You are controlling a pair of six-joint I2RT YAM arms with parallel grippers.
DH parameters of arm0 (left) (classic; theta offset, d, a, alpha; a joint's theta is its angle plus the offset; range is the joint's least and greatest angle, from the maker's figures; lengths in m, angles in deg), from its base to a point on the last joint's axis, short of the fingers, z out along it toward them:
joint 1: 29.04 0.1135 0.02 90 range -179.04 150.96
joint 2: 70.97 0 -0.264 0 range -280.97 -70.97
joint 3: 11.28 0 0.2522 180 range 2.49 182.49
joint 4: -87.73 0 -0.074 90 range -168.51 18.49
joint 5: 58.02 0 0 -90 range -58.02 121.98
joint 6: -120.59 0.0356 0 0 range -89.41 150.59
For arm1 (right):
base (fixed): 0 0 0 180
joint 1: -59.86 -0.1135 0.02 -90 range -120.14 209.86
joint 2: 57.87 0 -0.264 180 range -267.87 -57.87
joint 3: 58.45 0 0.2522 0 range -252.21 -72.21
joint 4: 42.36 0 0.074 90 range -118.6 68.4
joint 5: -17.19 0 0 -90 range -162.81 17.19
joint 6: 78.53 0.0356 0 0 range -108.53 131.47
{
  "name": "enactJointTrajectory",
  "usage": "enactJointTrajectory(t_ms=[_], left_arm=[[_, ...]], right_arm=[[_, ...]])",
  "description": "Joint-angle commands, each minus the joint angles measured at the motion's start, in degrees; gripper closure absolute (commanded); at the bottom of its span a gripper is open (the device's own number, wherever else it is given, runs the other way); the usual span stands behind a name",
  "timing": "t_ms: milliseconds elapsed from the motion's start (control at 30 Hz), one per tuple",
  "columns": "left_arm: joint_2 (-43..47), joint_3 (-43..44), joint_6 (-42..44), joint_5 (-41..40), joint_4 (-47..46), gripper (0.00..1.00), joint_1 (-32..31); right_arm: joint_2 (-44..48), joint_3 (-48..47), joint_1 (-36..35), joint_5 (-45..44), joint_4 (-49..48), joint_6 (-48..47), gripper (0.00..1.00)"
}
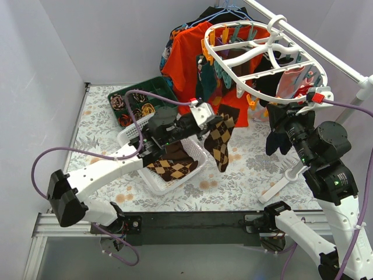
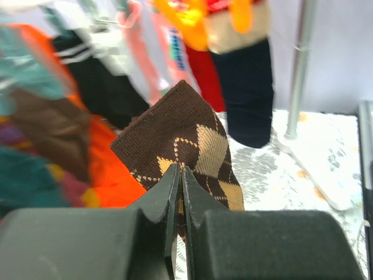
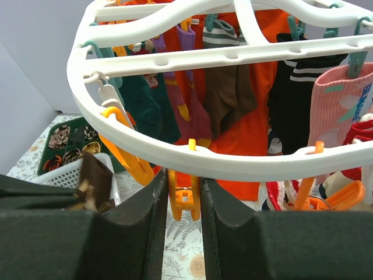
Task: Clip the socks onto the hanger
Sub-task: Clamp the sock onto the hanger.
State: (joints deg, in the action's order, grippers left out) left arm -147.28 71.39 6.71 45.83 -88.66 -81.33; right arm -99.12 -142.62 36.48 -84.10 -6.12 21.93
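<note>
My left gripper [image 1: 202, 115] is shut on the top of a brown argyle sock [image 1: 222, 140], which hangs free above the table, left of and below the hanger. In the left wrist view the sock [image 2: 189, 137] stands up from between the closed jaws [image 2: 180, 175]. The white oval hanger [image 1: 238, 60] hangs from a rail with several socks clipped on. My right gripper [image 1: 289, 112] is under its near rim [image 3: 192, 158], fingers pressed on both sides of an orange clip [image 3: 184, 195]. More argyle socks [image 1: 173, 166] lie in a white basket [image 1: 152, 184].
A green tray [image 1: 157, 85] of rolled sock bundles stands at the back left. An orange T-shirt [image 1: 187, 64] hangs behind the hanger. The white rail [image 1: 332, 57] runs to the right, and its stand foot [image 1: 284, 182] rests on the table.
</note>
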Motion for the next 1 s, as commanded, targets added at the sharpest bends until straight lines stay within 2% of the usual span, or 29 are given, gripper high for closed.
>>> enactJointTrajectory(t_ms=[0,300,967], left_arm=[[-2.7,0.2,2.6,2.1,-5.6,1.0,-3.6],[-8.5,3.5,5.2,3.2,-9.8,1.0,-7.6],[-14.0,9.4,7.4,2.0,-12.0,1.0,-7.9]], right_arm=[[0.0,-1.9,-0.3,1.8,-1.9,1.1,0.99],[0.2,-1.6,-0.3,3.6,-2.4,1.1,0.99],[0.0,-1.0,-0.3,5.6,-2.7,0.5,0.99]])
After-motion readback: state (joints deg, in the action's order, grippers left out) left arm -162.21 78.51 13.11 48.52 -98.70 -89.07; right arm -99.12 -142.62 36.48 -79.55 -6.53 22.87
